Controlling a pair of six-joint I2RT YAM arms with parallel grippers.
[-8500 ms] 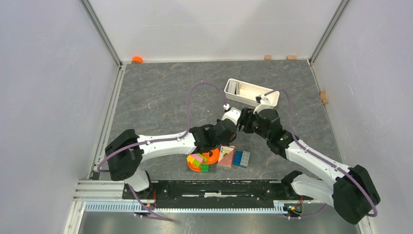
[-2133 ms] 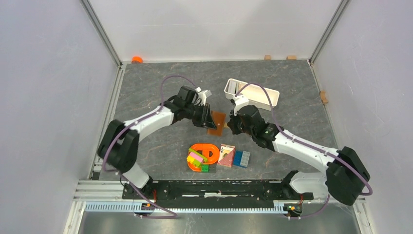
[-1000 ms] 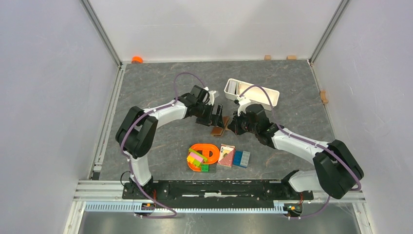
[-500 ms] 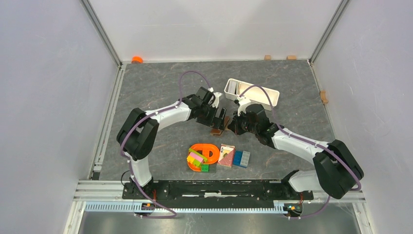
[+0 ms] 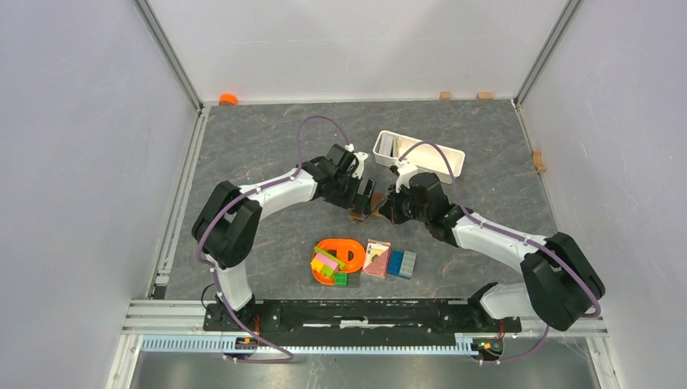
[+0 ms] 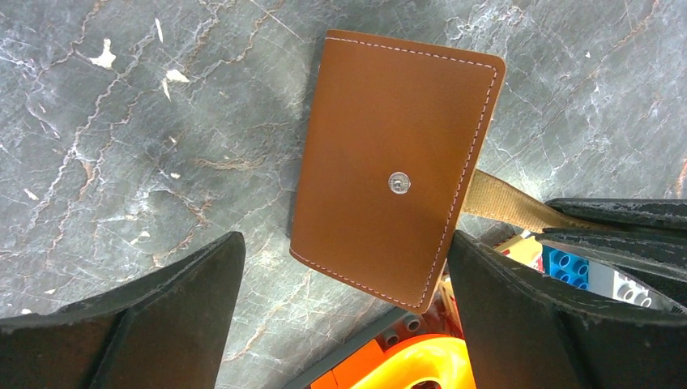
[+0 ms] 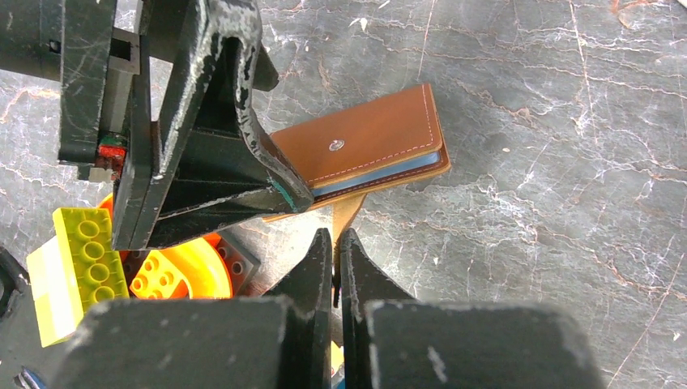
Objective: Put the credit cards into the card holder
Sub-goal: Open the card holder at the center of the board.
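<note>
Item: brown card holder [image 6: 397, 166], folded closed on the table [image 6: 162, 121], blue cards [image 7: 381, 173] showing inside, under my left gripper [image 6: 344, 243], jaws spread wide; my right gripper [image 7: 336, 243], clamped on its tan strap [image 7: 348, 212], may tug it askew and spill them.

One wallet [image 5: 362, 213], one white tray [image 5: 419, 156], one red card pack [image 5: 376, 258], one orange ring toy [image 5: 350, 253], one blue block, one grey block, one orange cap [image 5: 228, 99] and three small wooden blocks [image 5: 445, 96] along the tabletop's edges.
</note>
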